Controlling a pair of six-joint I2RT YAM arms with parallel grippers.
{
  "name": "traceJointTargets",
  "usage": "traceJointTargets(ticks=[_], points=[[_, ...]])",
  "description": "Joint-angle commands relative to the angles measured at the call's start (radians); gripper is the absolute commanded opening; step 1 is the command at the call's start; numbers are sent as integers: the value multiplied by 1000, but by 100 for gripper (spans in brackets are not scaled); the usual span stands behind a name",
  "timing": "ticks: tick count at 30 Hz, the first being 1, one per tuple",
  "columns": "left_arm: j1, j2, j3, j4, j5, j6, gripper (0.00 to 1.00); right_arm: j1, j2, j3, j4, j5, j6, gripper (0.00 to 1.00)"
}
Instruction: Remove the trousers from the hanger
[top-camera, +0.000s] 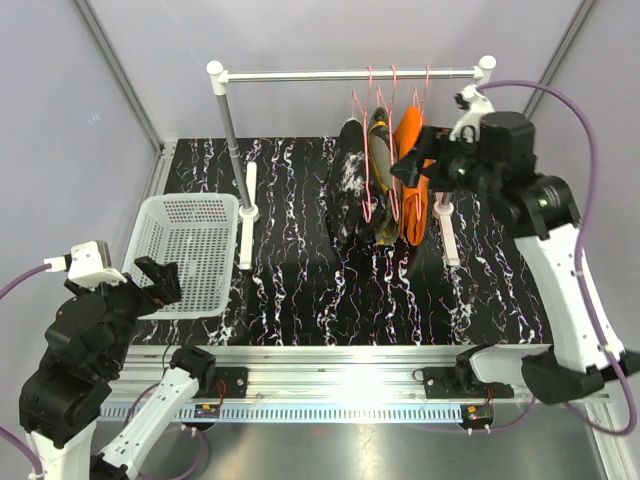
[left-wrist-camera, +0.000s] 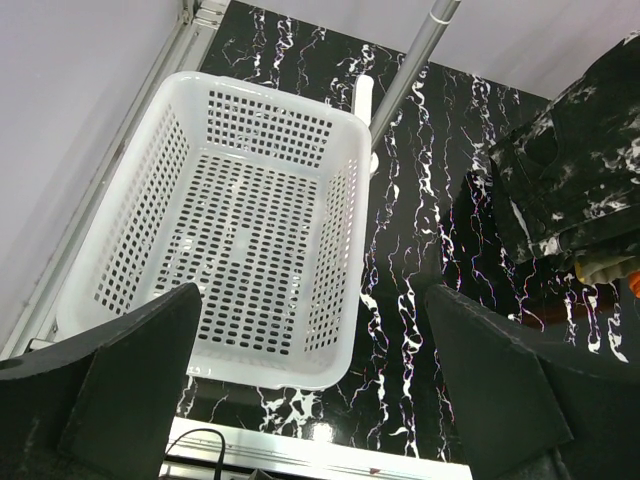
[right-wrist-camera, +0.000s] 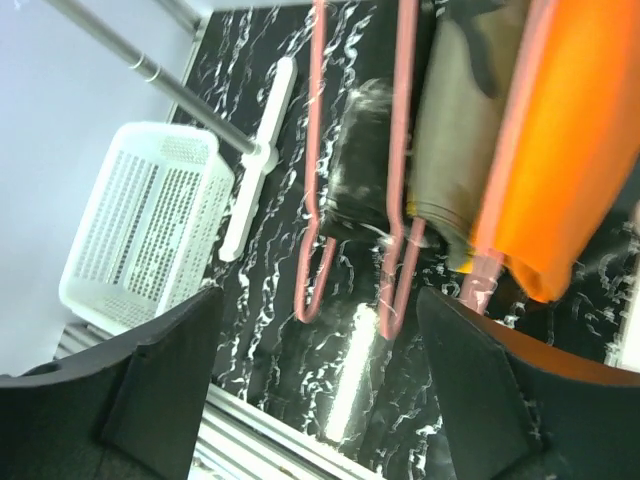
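**Top external view: trousers on the rail, both grippers released**

Top external view is showing the left gripper (top-camera: 160, 278) nearest the arm bases, hovering at the near edge of the white basket (top-camera: 150, 215). Its fingers are standing spread apart and gripping nothing. The left wrist view is showing only the basket between them.

Beyond the basket, the black marbled table (top-camera: 300, 290) is running back to the clothes rail (top-camera: 350, 73). Three pink hangers (top-camera: 372, 150) are hooking over the rail toward its right end, and each is carrying one folded pair:

- dark patterned trousers (top-camera: 348, 180) on the left
- olive trousers (top-camera: 380, 135) in the middle
- orange trousers (top-camera: 413, 215) on the right

The right gripper (top-camera: 412, 168) is hovering just beside the orange pair, at hanger height. In the right wrist view its fingers are gaping wide with nothing between them, facing the lower ends of the hangers.

**Handling (judgement)**

- The cloth is looking soft, limp and light. It is likely to sag when lifted and to slide freely over the hanger bar.
- Each hanger is hanging loose, so it is likely to swing or unhook if pulled hard.
- Take hold of the draped cloth below the bar, pinching through the full folded thickness and not the wire.
- Draw the cloth off to one side.
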Motion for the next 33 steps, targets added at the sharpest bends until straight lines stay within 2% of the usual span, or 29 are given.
traceJointTargets(ticks=[1, 2, 3, 6, 9, 15, 20, 24, 26, 30, 32, 33], points=[[-4, 44, 17, 52, 38, -5, 99, 125, 66, 150, -15, 134, 16, 84], [-2, 48, 17, 51, 41, -3, 99, 193, 117, 176, -50, 194, 13, 83], [-2, 51, 17, 48, 42, -2, 99, 226, 141, 199, -66, 341, 11, 82], [-2, 56, 17, 43, 48, -2, 99, 311, 217, 275, -98, 522, 16, 76], [-2, 59, 21, 32, 60, 1, 99, 361, 285, 313, -113, 631, 17, 68], [-2, 82, 38, -8, 66, 4, 99, 367, 385, 313, -64, 712, 20, 64], [-2, 79, 31, -20, 77, 7, 99, 367, 440, 270, 31, 712, 17, 59], [-2, 73, 32, -26, 84, 6, 99, 367, 472, 220, 84, 745, 23, 44], [-2, 67, 32, -29, 88, 7, 99, 366, 471, 186, 132, 749, 30, 44], [-2, 61, 26, -35, 78, 15, 99, 363, 472, 114, 183, 756, 34, 38], [-2, 59, 21, -35, 77, 20, 99, 363, 466, 97, 215, 752, 33, 22], [-2, 54, 20, -37, 77, 20, 99, 364, 468, 91, 219, 755, 33, 19]])
